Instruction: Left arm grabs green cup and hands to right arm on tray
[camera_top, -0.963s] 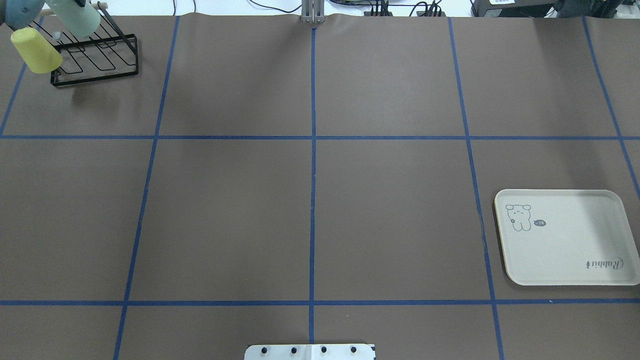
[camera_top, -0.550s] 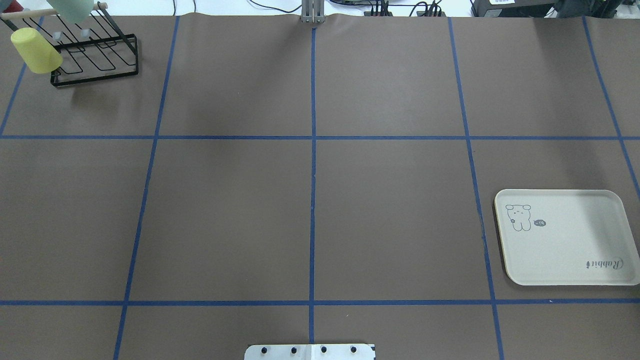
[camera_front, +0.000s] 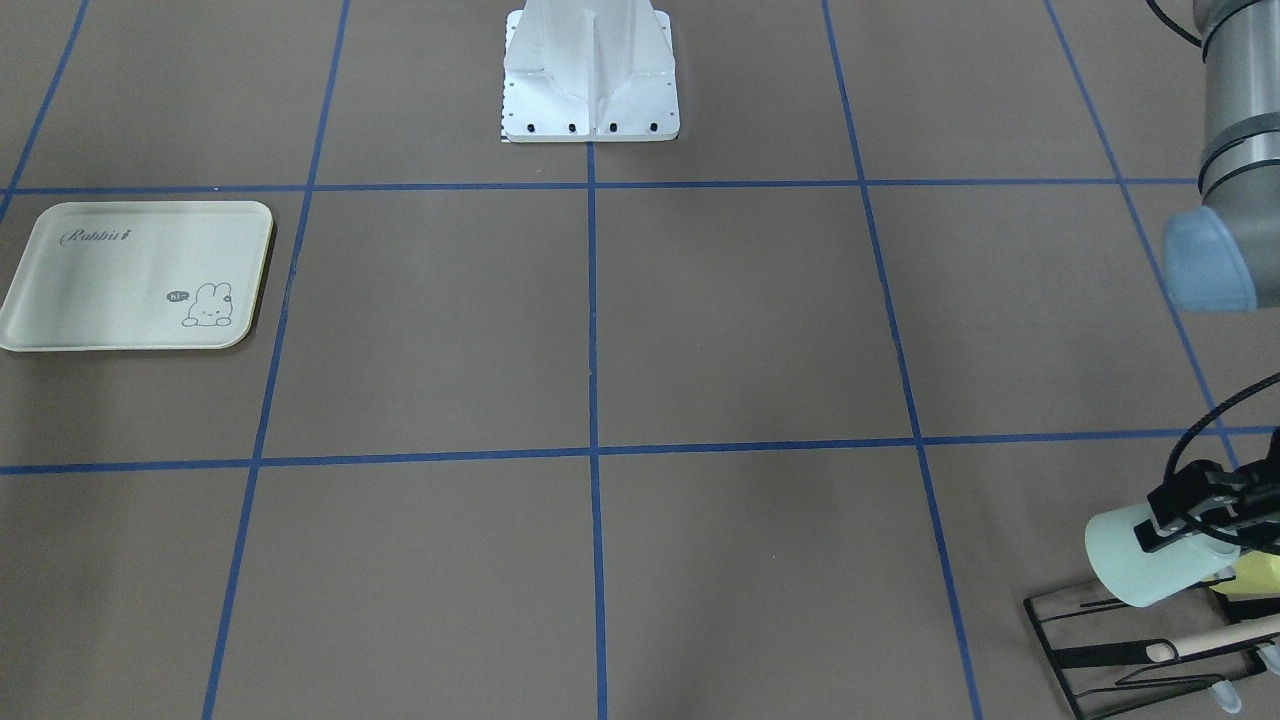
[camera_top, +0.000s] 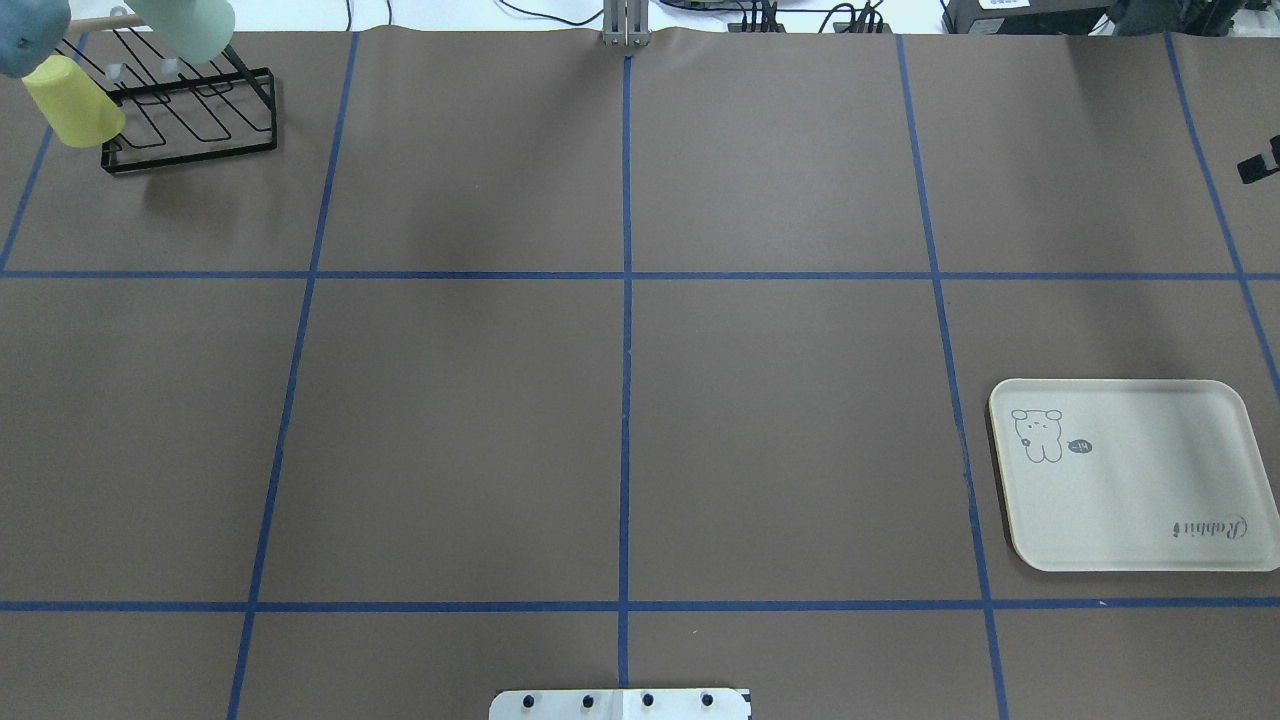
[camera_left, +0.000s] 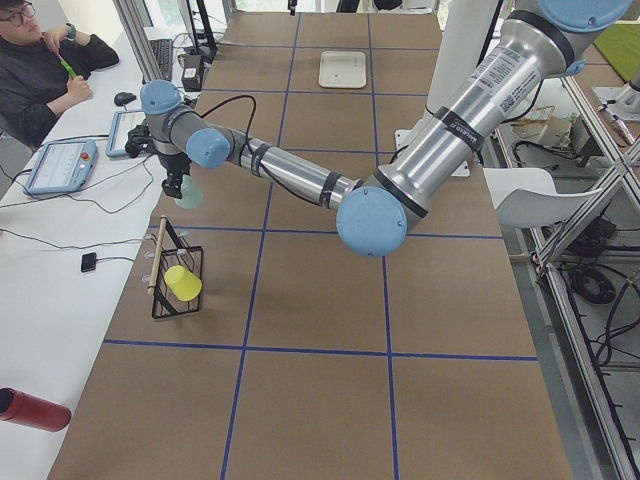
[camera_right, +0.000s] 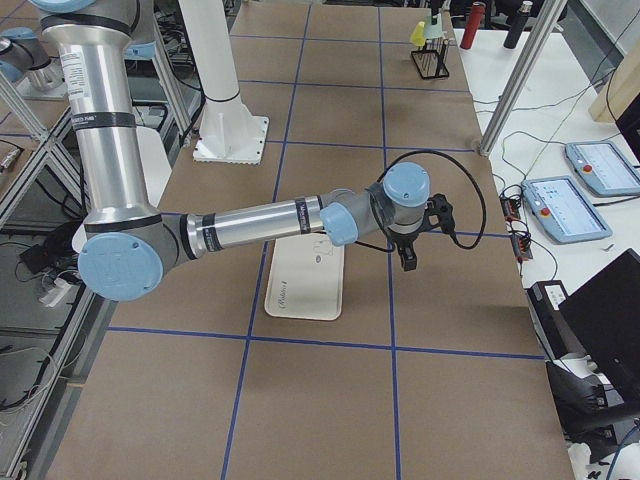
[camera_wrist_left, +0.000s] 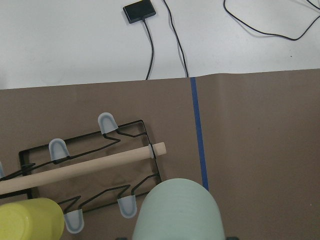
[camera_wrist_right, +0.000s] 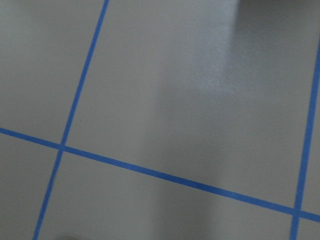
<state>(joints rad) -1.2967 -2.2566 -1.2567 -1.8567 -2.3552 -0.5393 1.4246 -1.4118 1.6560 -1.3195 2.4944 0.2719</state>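
My left gripper (camera_front: 1190, 520) is shut on the pale mint green cup (camera_front: 1140, 565) and holds it tilted in the air just above the black wire rack (camera_front: 1130, 640). The cup also shows at the top left of the overhead view (camera_top: 190, 25) and at the bottom of the left wrist view (camera_wrist_left: 177, 210). The cream tray (camera_top: 1130, 475) lies flat and empty on the right side of the table. Only a tip of my right gripper (camera_top: 1258, 165) shows at the overhead view's right edge, beyond the tray; I cannot tell whether it is open or shut.
A yellow-green cup (camera_top: 70, 100) hangs on the black wire rack (camera_top: 190, 120) next to a wooden rod (camera_wrist_left: 80, 167). The robot's base plate (camera_top: 620, 703) sits at the table's near edge. An operator (camera_left: 40, 60) sits beyond the table's far side.
The green cup has come up off the rack and shifted to the right in my left gripper. A tip of my right gripper has come into the overhead view at the right edge.
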